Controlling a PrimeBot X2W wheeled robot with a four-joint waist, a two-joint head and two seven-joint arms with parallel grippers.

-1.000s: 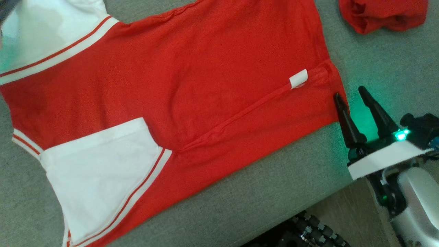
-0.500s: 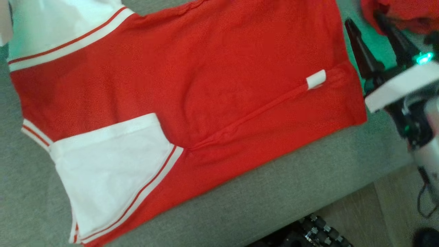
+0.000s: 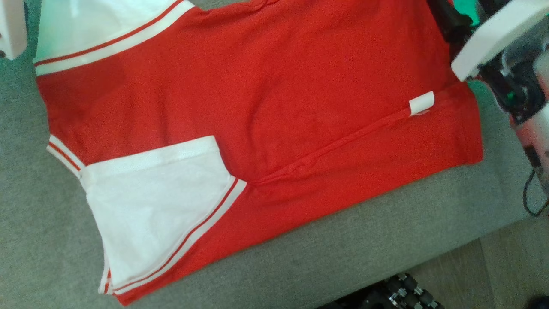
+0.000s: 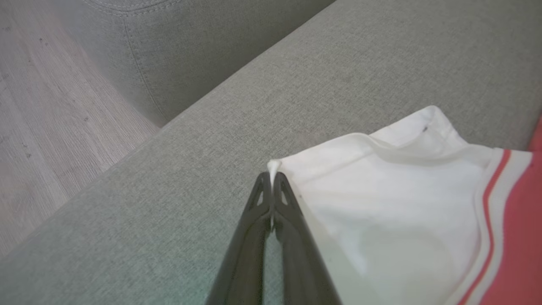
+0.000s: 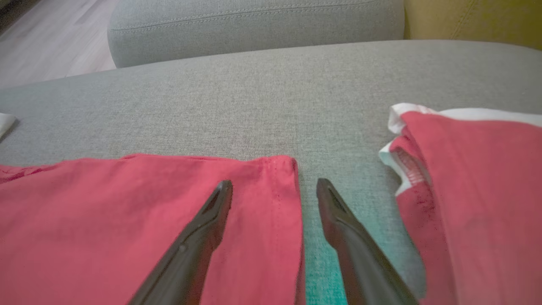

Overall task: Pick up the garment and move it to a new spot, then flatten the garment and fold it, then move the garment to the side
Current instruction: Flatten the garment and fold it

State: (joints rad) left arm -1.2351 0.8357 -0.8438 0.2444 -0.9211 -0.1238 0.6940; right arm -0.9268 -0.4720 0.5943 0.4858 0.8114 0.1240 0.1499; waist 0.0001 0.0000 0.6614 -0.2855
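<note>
Head view has the red garment (image 3: pixel 266 94) spread flat across the grey sofa seat (image 3: pixel 386 240), its white sleeves toward my left and its hem toward my right, with a small white label (image 3: pixel 421 103) lying near that hem. My left claw (image 4: pixel 271 176) is clenched on the edge of the far white sleeve (image 4: pixel 402 190). In the left wrist view a sliver of white fabric sticks out between the closed tips, low over the cushion, with wooden floor (image 4: pixel 51 127) beyond the sofa's edge. My right claw (image 5: pixel 274 183) is released, its fingers spread wide and holding nothing. In the right wrist view one finger is over the garment's red hem corner and the other over bare cushion just beside it. A crumpled second garment (image 5: pixel 474 190), red and white, lies near on that view's right.
</note>
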